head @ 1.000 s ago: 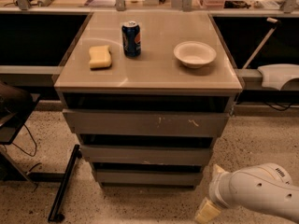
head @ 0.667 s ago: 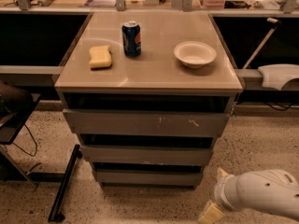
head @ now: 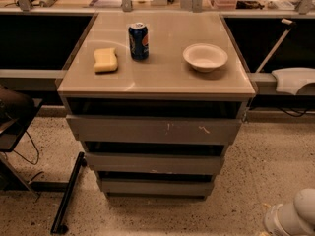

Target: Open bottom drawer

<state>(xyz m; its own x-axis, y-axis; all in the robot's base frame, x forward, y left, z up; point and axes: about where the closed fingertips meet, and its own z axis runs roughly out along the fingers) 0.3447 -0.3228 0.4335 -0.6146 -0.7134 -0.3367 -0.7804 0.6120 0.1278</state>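
We've drifted right: the gripper (head: 271,216) now sits low, out past the front-right corner of the counter (head: 162,77), and it is fully open. The bottom drawer (head: 156,186), lowest under the front edge, looks unopened, so the reach is still ahead of us.

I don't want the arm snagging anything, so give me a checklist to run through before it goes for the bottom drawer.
1. Bottom drawer in view, front unblocked: ok.
2. Gripper lined up with it: not ok; it sits low in the right corner, apart from the cabinet.
3. Handle to grab: cannot tell; the front looks plain, with a dark gap above it.
4. Black bar on the floor out of the way: ok; it lies left of the cabinet.
5. Can upright, away from the edges: ok.
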